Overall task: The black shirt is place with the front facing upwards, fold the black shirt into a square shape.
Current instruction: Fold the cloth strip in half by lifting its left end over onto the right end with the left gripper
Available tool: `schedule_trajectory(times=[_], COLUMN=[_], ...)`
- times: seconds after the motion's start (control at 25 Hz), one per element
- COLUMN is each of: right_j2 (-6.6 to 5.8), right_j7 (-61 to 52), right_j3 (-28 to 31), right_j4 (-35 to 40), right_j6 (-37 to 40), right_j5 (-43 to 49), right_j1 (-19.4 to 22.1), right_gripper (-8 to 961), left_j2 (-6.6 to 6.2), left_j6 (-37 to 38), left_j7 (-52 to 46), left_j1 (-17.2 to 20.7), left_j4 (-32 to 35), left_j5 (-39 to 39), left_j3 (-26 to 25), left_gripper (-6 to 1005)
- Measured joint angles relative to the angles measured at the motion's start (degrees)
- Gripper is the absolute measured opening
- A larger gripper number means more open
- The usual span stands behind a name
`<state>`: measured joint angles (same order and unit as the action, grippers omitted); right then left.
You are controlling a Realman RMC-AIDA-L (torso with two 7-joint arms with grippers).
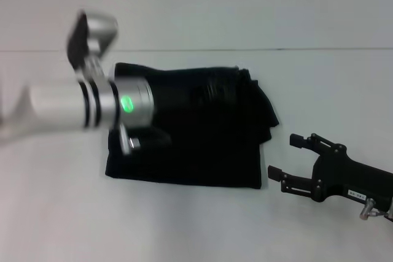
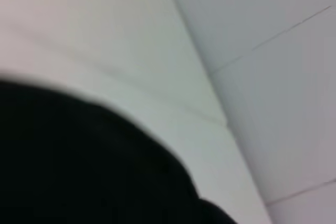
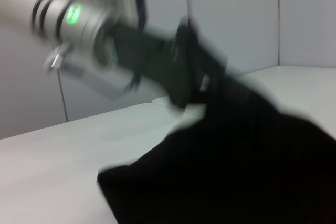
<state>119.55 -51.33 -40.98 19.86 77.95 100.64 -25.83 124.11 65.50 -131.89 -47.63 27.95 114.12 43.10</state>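
Reaching from the table's left edge, the left gripper [image 3: 197,69] sits over the shirt [image 1: 202,145], near its far right part; in the right wrist view it appears to pinch a lifted fold, the fingers closed on the cloth. Shirt: mid-table [image 1: 55,213], already a compact dark block, lettering hidden, right edge bunched. Right gripper [image 1: 293,159]: near the table's right edge, just beside the shirt, jaws apart, empty. Judgement: folding largely done; the final fold and squaring remain.
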Motion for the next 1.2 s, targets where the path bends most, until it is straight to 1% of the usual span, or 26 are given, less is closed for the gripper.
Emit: schedule_trajectory(times=[0.04,0.12,0.2,0.24,0.4,0.6,0.8,1.04,1.2], right_j2=[0.03,0.13,0.29,0.34,0.55,0.66,0.83,1.01,1.03], right_j7=[0.0,0.0,0.0,0.0,0.0,0.0,0.0,0.0,0.0], right_j3=[0.1,0.6,1.9,2.7,5.2,5.1,5.4,5.4,5.4], right_j4=[0.0,0.0,-0.4,-0.8,-4.1,-7.6,-9.9,-10.9,-11.0], right_j6=[-0.1,-0.3,-1.0,-1.5,-6.4,-13.6,-19.1,-24.8,-26.2], right_j5=[0.0,0.0,0.0,0.0,-0.6,-0.8,-1.0,-3.7,-5.9], right_j1=[0.0,0.0,-0.4,-0.8,-4.3,-10.1,-15.3,-19.1,-20.0], right_gripper=[946,946,946,946,947,947,947,947,947], left_j2=[0.25,0.1,0.01,0.01,-0.1,-0.2,-0.18,-0.6,-0.74], left_j6=[-0.8,-1.8,-2.0,-1.9,0.1,3.7,7.0,10.8,13.1], left_j7=[1.7,5.3,7.4,7.9,8.1,8.0,7.8,8.1,8.8], left_j1=[0.2,0.0,0.2,0.4,1.1,1.8,3.0,4.6,5.3], left_j4=[-2.8,-9.3,-11.8,-12.0,-10.4,-7.9,-6.3,-5.2,-4.6], left_j5=[-0.6,-2.6,-4.1,-4.6,-5.2,-5.7,-6.3,-7.1,-7.2], left_j3=[0.2,0.1,0.0,-0.1,-0.1,-0.2,-0.2,-0.3,0.0], left_gripper=[20,21,21,21,21,21,22,22,23])
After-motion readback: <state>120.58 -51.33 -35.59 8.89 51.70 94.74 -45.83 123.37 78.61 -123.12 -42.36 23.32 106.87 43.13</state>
